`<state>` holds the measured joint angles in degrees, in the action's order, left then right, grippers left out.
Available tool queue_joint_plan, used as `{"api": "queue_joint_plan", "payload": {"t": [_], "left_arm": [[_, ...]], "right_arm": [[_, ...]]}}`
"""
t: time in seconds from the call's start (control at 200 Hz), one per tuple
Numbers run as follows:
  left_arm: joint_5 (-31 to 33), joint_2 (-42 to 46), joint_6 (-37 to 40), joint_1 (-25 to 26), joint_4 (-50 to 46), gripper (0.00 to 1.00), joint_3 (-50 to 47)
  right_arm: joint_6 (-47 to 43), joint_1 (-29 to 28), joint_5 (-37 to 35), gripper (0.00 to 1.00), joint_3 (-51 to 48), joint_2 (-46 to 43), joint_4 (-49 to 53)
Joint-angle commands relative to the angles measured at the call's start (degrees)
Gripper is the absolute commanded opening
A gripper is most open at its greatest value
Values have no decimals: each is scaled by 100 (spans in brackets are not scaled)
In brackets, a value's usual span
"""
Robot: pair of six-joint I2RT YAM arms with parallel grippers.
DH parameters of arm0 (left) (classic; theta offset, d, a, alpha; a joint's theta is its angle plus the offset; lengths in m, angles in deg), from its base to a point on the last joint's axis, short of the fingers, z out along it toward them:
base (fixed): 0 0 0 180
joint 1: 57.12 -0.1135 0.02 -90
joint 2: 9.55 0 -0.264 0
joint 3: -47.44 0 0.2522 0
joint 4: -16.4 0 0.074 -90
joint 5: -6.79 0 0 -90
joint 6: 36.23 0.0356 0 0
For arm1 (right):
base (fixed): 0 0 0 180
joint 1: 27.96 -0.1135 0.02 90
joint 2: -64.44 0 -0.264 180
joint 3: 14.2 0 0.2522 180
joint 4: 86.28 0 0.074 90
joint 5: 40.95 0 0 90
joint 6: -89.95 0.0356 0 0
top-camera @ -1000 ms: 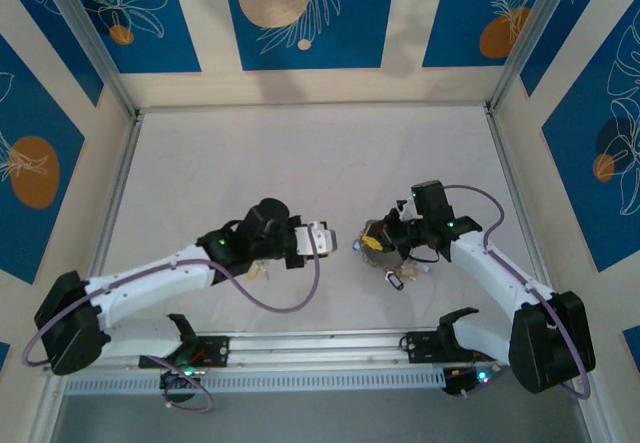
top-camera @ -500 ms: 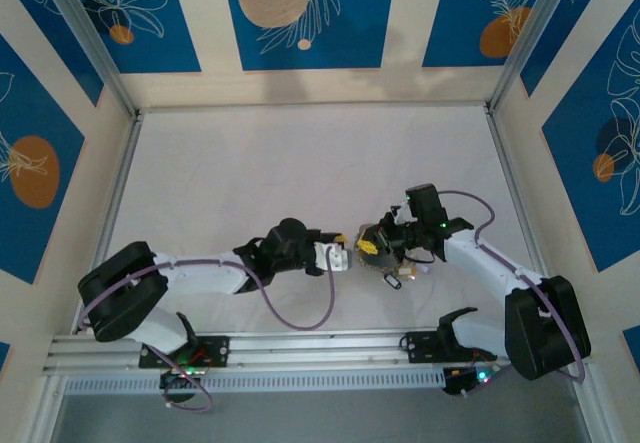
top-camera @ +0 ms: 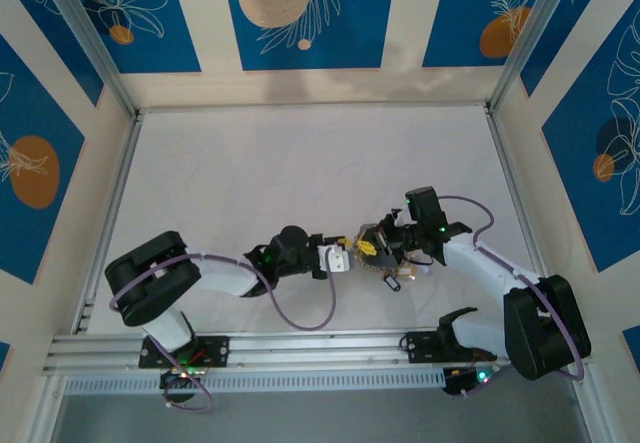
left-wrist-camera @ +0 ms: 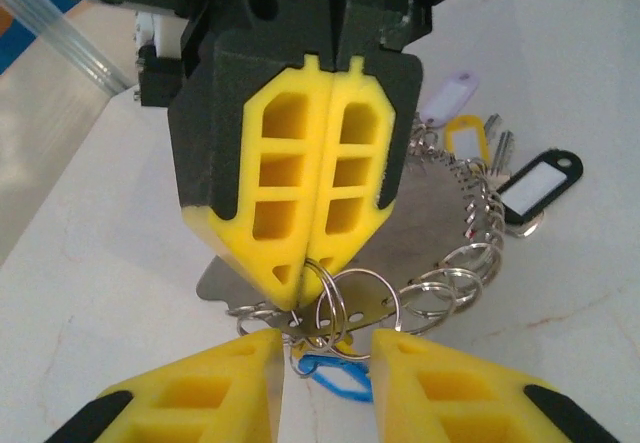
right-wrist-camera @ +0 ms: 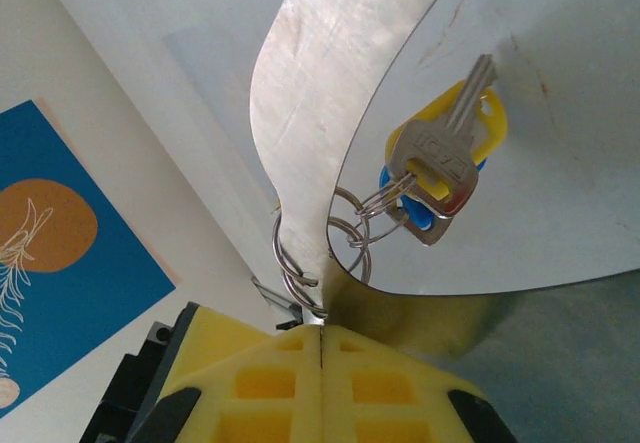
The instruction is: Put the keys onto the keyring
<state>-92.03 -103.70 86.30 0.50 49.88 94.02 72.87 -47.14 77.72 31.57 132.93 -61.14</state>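
Observation:
The keyring (left-wrist-camera: 430,213) is a thin grey metal piece with small split rings along its edge, held just above the table. My right gripper (left-wrist-camera: 308,275) is shut on its rim, and its yellow pads also meet on the metal in the right wrist view (right-wrist-camera: 320,331). One silver key (right-wrist-camera: 440,158) with yellow and blue tags hangs from those rings. My left gripper (left-wrist-camera: 325,348) stands open, one finger either side of the blue tag (left-wrist-camera: 335,378) and the lowest rings. From above, the left gripper (top-camera: 340,256) faces the right gripper (top-camera: 375,248) tip to tip.
More tagged keys hang off the far side of the keyring: a black-framed tag (left-wrist-camera: 540,183), a yellow tag (left-wrist-camera: 465,133) and a pale one (left-wrist-camera: 448,93). Some of them trail on the table (top-camera: 392,278). The arms' rail (top-camera: 320,348) runs along the near edge.
My left arm has stretched rightward and lower, bringing its gripper up to the keyring. The right gripper shifted slightly left with the keyring and stayed shut.

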Motion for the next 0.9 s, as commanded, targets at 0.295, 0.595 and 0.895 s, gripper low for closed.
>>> {"api": "queue_joint_plan", "payload": {"t": [0.295,0.595,0.895], "left_arm": [[314,-418,-451,38,959,20,-118],[251,-258,-67,60,664,17,-20],[750,-236,114,137,690,5,-14]], "right_arm": [[293,-104,203,0,-160,-39,-100],[430,-145,181,0,-207,14,-271],[651,-200,179,0,-322,32,-511]]}}
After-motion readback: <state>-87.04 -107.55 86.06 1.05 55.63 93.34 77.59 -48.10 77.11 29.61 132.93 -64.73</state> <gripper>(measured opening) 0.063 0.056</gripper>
